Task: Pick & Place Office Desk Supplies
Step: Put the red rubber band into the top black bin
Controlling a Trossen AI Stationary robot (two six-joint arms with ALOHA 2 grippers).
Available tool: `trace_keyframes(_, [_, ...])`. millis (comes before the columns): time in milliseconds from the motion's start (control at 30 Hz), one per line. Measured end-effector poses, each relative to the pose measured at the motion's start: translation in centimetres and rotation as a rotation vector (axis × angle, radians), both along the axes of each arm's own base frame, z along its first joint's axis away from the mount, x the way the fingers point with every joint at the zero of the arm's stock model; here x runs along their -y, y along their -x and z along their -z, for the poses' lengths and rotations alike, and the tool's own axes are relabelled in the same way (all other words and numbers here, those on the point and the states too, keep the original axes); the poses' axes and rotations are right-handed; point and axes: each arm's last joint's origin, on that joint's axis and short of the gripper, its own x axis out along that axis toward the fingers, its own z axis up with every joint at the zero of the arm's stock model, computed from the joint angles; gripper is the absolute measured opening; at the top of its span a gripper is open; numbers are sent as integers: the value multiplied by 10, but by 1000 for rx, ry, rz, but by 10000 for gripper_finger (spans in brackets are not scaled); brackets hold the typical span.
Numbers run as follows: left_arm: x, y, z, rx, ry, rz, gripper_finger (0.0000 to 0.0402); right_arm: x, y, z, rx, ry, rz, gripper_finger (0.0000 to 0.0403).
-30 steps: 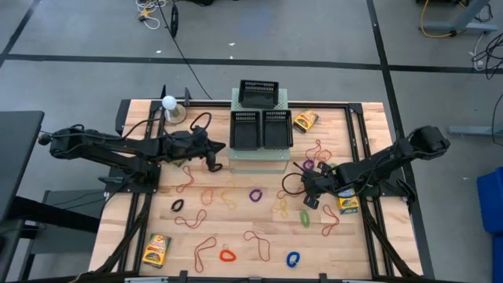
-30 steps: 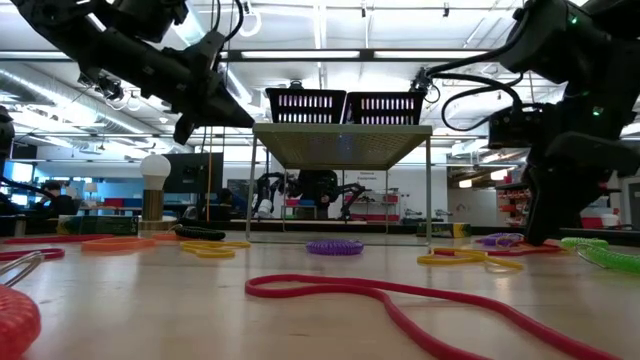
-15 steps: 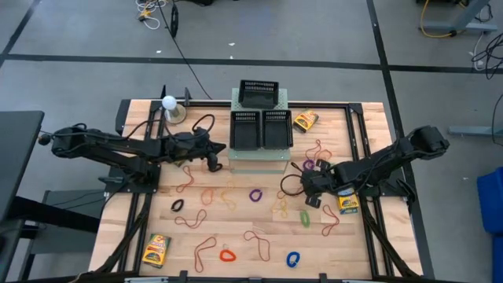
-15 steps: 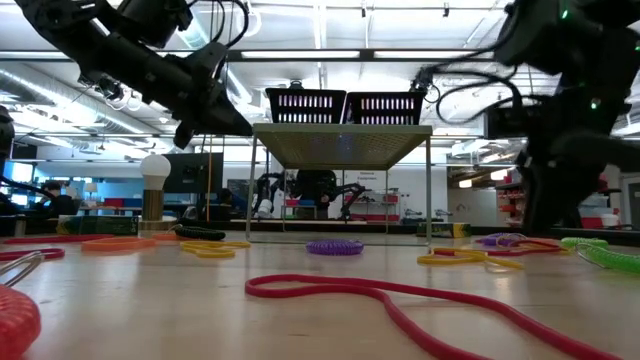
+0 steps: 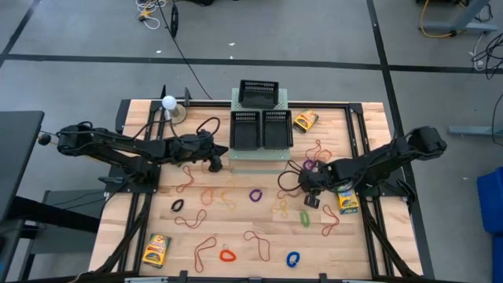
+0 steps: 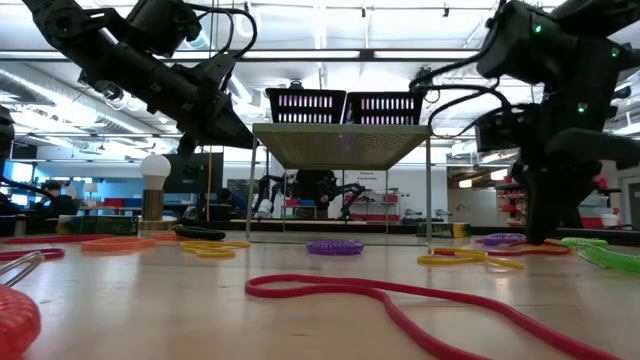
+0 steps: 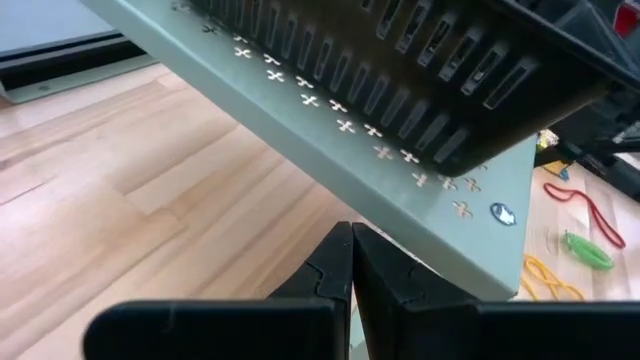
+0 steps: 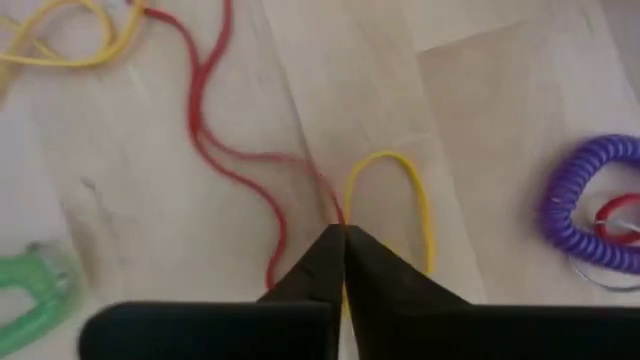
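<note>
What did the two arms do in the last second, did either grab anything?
The right gripper snapped shut down at the table, its tips meeting on a yellow rubber band beside a red one; whether it truly holds it is unclear. The left gripper stayed shut, shifting slightly by the pale-green stand. The supplies on the table lie as before.

Two dark jointed arms with two-finger grippers.
Left arm and right arm are matte black, built of slim links with bulkier joints; black cables loop alongside them. Each gripper's fingers are dark, angular, tapering to points.
</note>
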Motion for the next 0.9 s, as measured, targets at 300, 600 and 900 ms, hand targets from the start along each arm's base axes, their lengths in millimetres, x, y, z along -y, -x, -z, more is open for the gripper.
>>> trace_keyframes(300, [0, 0, -1, -12, -40, 21, 11, -15, -7, -44, 52, -5, -64, 8])
trace_keyframes(600, [0, 0, -1, -8, -33, 22, 11, -27, -7, -124, 85, 0, -162, 5])
trace_keyframes(900, [0, 0, -1, -3, -21, 28, 11, -21, -6, -230, 312, 37, -194, 3])
